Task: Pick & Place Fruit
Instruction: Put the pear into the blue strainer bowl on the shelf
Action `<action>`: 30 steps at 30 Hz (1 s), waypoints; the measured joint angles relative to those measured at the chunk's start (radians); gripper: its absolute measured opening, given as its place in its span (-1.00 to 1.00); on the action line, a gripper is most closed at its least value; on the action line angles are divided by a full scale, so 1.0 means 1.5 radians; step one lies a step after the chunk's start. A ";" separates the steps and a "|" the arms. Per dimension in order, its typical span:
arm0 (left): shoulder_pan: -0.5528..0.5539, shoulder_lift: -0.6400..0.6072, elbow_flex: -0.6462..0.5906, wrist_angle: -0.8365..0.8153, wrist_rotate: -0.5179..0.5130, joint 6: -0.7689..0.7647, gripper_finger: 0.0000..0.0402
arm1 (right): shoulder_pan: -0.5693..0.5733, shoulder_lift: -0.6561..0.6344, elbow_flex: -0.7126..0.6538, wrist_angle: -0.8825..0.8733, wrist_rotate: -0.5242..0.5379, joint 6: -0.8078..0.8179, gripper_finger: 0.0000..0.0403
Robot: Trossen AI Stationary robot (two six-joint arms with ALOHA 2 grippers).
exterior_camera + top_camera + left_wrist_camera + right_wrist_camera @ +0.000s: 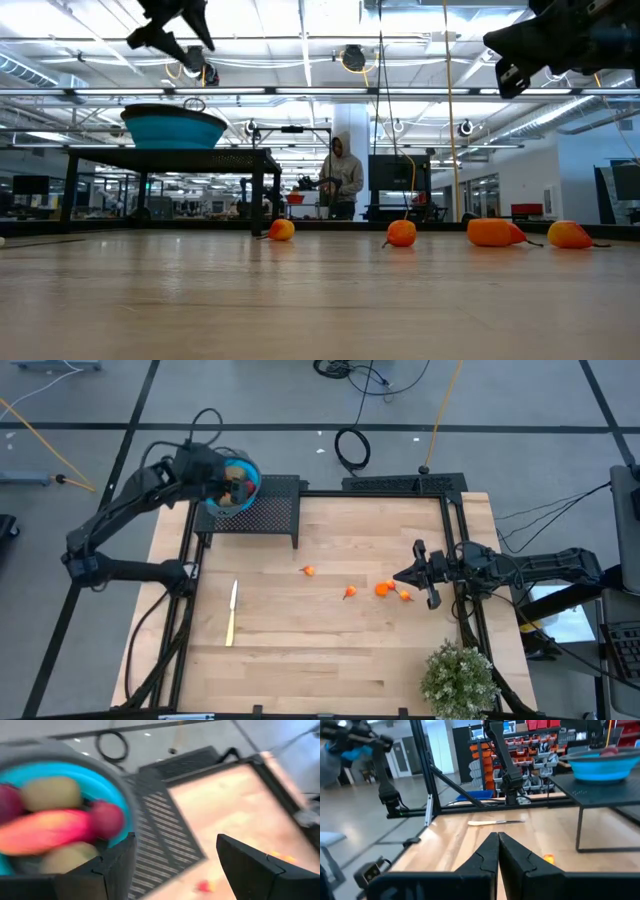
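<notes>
Your left gripper (232, 488) hangs over the blue bowl (244, 468) on the black mesh stand (270, 510) at the table's far left corner, fingers (255, 870) spread wide and holding nothing. Below them the bowl already holds fruit: a long red-orange piece (47, 836), two dark red round ones (106, 819) and olive-green ovals (51, 794).

Five small orange fruits are on the wooden table (330, 650): one (308, 571) near the middle, another (349, 592) a little to its right, and three lying close together just in front of your right gripper (398, 577). That gripper is held well above the table's right side, pointing inward, its fingers (490, 857) pressed together on nothing.

The knife (232, 612) lies on the left half of the table, well apart from the fruit. A potted plant (458, 678) stands at the near right corner. In the room behind the table, a person in a grey hoodie (342, 176) stands at a workbench.
</notes>
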 joint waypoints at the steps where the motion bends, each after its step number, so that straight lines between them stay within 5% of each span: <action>1: -0.022 -0.003 0.000 0.000 0.000 -0.020 0.36 | 0.000 0.000 0.000 0.000 0.000 0.012 -0.98; 15: -0.341 0.029 0.000 0.014 -0.141 -0.179 0.36 | 0.000 0.000 0.000 0.000 0.000 0.057 -0.98; 30: -0.492 0.142 0.000 0.218 -0.174 -0.074 0.36 | 0.000 0.000 0.000 0.005 -0.003 0.154 -0.98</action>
